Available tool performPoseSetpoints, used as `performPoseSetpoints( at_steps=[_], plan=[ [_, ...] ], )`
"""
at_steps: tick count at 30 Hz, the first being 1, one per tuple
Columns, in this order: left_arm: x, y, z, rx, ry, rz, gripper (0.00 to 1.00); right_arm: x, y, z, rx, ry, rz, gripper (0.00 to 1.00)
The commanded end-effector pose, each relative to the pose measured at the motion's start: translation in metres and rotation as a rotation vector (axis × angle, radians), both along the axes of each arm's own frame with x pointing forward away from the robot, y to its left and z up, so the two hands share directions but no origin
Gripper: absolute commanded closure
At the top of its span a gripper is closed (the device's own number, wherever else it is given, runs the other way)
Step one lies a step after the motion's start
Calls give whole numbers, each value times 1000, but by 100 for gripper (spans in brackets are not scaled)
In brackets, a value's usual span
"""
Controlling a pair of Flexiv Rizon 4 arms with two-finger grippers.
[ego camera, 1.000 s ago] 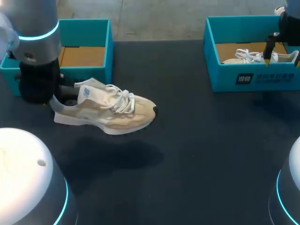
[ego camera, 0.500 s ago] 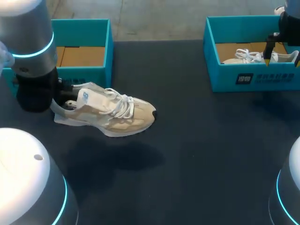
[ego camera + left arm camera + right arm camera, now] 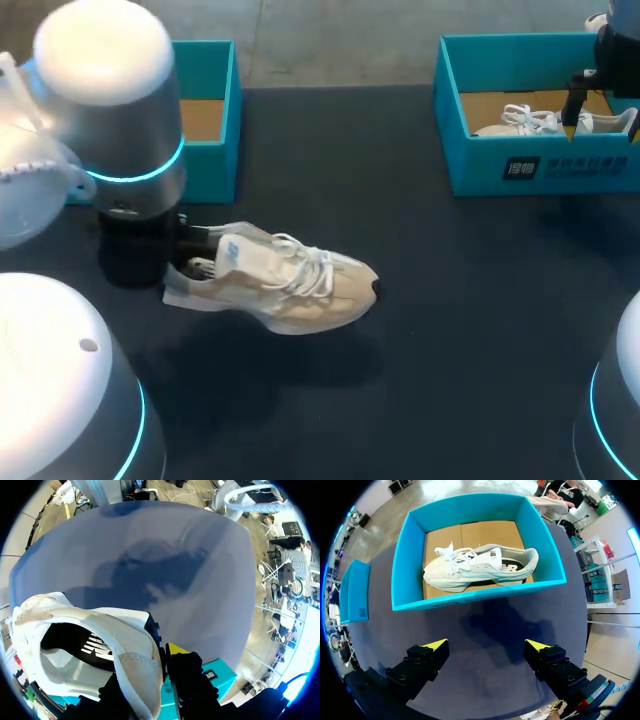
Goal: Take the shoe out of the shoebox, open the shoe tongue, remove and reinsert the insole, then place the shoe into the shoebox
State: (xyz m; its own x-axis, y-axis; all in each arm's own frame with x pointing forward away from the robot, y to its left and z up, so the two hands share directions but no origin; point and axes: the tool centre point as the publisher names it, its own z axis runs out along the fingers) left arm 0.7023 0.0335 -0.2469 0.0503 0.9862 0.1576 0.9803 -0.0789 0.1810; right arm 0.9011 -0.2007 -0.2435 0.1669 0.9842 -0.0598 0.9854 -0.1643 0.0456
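A beige shoe (image 3: 290, 285) with white laces lies toe to the right, low over the dark table (image 3: 450, 300). My left gripper (image 3: 190, 262) is shut on its heel. In the left wrist view the heel collar (image 3: 142, 670) is pinched between the fingers of my left gripper (image 3: 152, 680), one finger inside the shoe (image 3: 75, 630) and one outside. The left shoebox (image 3: 210, 150) stands behind it. My right gripper (image 3: 486, 645) hangs open before the right shoebox (image 3: 470, 597), which holds a second white shoe (image 3: 480, 567). In the head view, this right gripper (image 3: 585, 112) overlaps that box's front wall.
Both teal shoeboxes stand along the table's far edge, one at each side. The left box shows a brown cardboard floor (image 3: 200, 118). Dark tabletop stretches between the boxes and toward the front.
My left arm has carried the shoe to the right and toward the front of the table, lower than before. The right arm has not moved.
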Motion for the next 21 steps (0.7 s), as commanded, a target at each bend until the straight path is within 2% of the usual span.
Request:
performPoseSetpoints(
  at_steps=[1,13,21],
  plan=[
    [12,-29,-15,52,56,34,100,-1,0,0,0,-2,0,0],
    [5,-76,-47,70,105,78,100,-1,0,0,0,-2,0,0],
    [-1,-92,-68,80,110,88,100,-1,0,0,0,-2,0,0]
  ],
)
